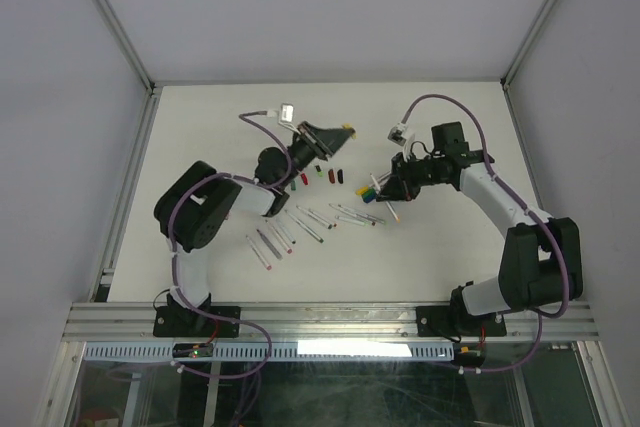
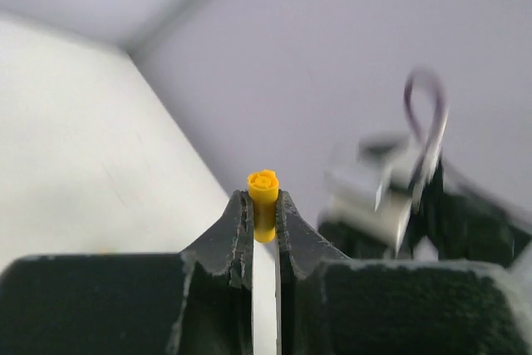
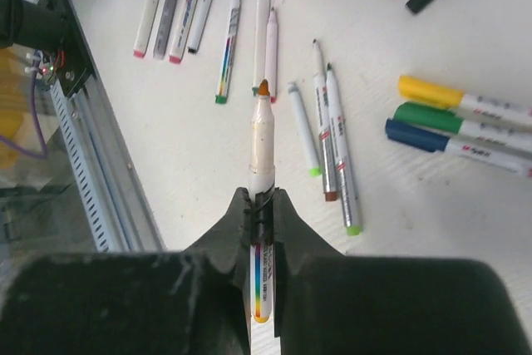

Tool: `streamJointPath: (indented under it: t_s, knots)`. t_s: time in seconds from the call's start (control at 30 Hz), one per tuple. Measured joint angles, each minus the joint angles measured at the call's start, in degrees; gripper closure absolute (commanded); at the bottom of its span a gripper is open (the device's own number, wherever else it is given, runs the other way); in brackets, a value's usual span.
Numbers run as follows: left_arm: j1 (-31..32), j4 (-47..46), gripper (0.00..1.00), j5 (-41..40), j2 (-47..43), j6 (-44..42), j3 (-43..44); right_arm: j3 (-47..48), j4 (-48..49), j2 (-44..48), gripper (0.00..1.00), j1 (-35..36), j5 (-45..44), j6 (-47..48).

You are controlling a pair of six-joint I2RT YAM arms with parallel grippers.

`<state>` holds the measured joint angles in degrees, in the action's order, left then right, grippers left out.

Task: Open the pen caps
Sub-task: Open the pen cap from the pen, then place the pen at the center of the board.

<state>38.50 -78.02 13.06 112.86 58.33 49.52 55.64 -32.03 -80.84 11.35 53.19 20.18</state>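
Jaws first, filling the left wrist view: pinched fully shut on a yellow cap [image 2: 264, 201], gripping only its near half, the far end poking out beyond them. Held up off the worktop [image 1: 450, 247], out toward the far edge, about midway along it. Shallow hold, round slick plastic, ready to squirt out at any nudge or jerk. Worse if let go from up there: likely to bounce and roll, maybe in among the loose caps [image 1: 325, 175] lying just nearer, maybe off toward an edge.

Over to the right jaws: shut just as hard on a pen [image 3: 263, 155], clamped round the middle of the barrel, much of the length sticking out on both sides, bare orange tip exposed. Hanging above the middle of the worktop. Long lever, short grip, liable to swivel on any knock. Probably a wet tip too: risk of a streak on the white surface from a low pass or a careless set-down.

Below: bare pens [image 3: 208, 14] strewn toward the near-left, three capped pens [image 3: 465, 118] in yellow, green and blue close by on the other side. Little room to lay this one down without clipping a neighbour and sending it rolling. Capped three waiting, so plenty of chances yet for a fumble.
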Motion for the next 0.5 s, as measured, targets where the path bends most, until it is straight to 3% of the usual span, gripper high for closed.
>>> streamJointPath:
  t_s: [0.2,0.5]
  knots:
    - [-11.17,-0.48,1.00,-11.93,-3.15,0.07,2.21,-0.98,-3.61,-1.64,1.00,1.25,-1.38,0.07]
    - [-10.56,5.33,1.00,-14.01,-13.05,-1.66,-6.32,-1.03,-3.13,-1.64,0.98,1.90,-16.04,1.38]
